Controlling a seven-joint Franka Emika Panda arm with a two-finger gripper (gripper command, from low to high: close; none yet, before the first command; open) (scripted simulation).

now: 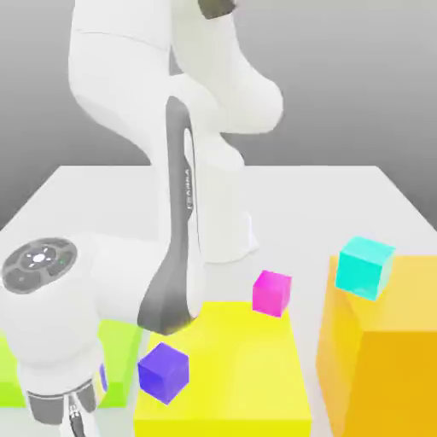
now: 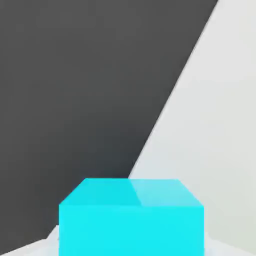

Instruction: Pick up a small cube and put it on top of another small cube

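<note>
The small cube (image 2: 131,217), plain sky-cyan, sits very close to the hand camera, in line with my grip, held in the air. My gripper (image 1: 58,411) is low at the exterior view's left, near the front edge, mostly hidden by my own arm, and it is shut on this cube. The other small cube (image 1: 271,293), magenta-pink, stands at the far edge of a flat yellow block (image 1: 247,375), well to the exterior view's right of my hand.
A purple cube (image 1: 163,372) sits on the yellow block near my forearm. A larger turquoise cube (image 1: 364,266) rests on a tall orange block (image 1: 384,358) at the exterior view's right. A green block (image 1: 119,354) lies beside my hand. The white table (image 1: 324,205) stretches behind.
</note>
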